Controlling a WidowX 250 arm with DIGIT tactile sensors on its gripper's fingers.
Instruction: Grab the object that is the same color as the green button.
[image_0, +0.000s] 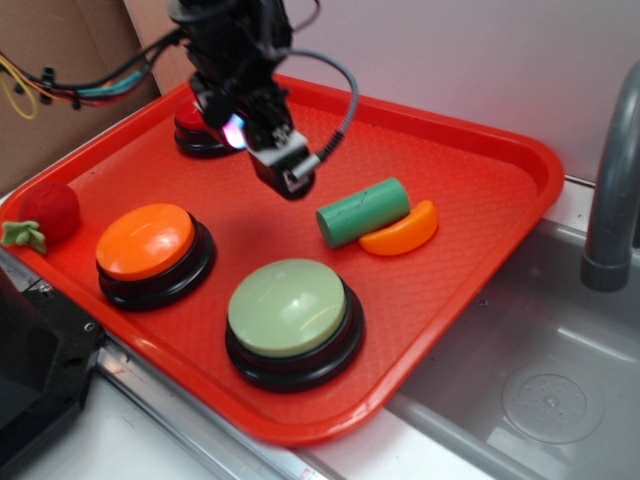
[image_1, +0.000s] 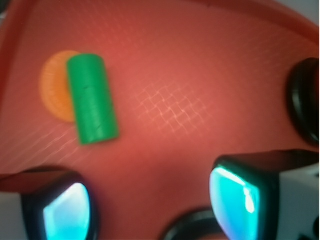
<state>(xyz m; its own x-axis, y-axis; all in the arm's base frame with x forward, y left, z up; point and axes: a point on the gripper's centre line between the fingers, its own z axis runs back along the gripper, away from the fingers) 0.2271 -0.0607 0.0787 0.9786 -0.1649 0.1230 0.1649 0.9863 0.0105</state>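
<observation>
Gripper (image_1: 152, 210): black, two-fingered, glowing cyan pads; fingers (image_1: 67, 210) spread wide apart, nothing between them; hovers above the tray's far-middle, clear of all items.

Small matte green cylinder block (image_0: 362, 211): lies on its side on the tray's right half, to the right of and nearer than the gripper, untouched.

Orange crescent-shaped slice (image_0: 402, 231): flat on the tray, touching the cylinder's near-right side; in the wrist view partly hidden under the cylinder.

Large pale green dome button on a round black base (image_0: 289, 309): near edge of the tray, middle.

Orange-domed button on a black base (image_0: 146, 241): near left.

Red-domed button (image_0: 192, 128): far left, partly hidden behind the gripper.

Red textured plastic tray (image_0: 480, 190): bears all the above.

Red toy strawberry with green leaves (image_0: 45, 213): at the tray's left corner.

Grey metal sink (image_0: 540, 370): right of the tray.
</observation>
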